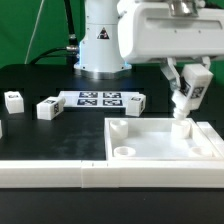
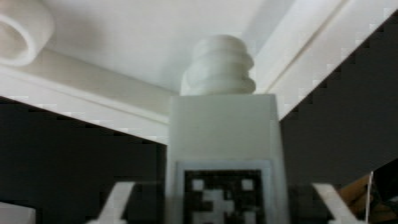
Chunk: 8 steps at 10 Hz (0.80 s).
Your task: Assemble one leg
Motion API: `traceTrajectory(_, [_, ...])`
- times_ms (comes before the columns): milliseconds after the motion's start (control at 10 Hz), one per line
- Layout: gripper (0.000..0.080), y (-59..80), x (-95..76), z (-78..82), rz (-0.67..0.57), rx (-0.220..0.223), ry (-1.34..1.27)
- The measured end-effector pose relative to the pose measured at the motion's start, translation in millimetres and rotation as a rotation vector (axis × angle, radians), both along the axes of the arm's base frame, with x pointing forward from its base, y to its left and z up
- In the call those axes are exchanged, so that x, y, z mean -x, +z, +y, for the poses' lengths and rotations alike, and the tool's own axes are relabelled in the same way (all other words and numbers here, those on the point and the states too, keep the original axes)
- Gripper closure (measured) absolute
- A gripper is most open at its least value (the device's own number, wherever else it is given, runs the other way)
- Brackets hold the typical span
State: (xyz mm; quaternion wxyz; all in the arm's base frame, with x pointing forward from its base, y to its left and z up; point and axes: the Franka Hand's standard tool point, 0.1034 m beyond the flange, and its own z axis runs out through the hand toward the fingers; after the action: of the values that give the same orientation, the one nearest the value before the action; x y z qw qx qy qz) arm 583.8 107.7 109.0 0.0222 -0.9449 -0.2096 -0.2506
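Observation:
The leg is a small white post with a black-and-white tag. It hangs tilted in my gripper at the exterior view's right, with its lower end just above the far right corner of the large white panel. In the wrist view the leg fills the centre, and its threaded tip points inside the panel's raised rim. A finger shows on each side of it. One round corner socket shows off to the side. The gripper is shut on the leg.
Three more tagged white posts lie on the black table. The marker board lies in front of the robot base. A long white bar runs along the front. Another panel socket shows near the panel's left side.

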Motion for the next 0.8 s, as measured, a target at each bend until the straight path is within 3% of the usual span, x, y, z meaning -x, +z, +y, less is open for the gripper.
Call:
traceTrajectory(300, [0.0512,-0.8,1.1,-0.4,0.002,0.001,0.0])
traceTrajectory(500, [0.0512,0.8,1.2,6.6,0.01,-0.023,-0.028])
traceTrajectory(800, [0.0512,-5.1,-16.8,15.1,0.005,-0.051,-0.046])
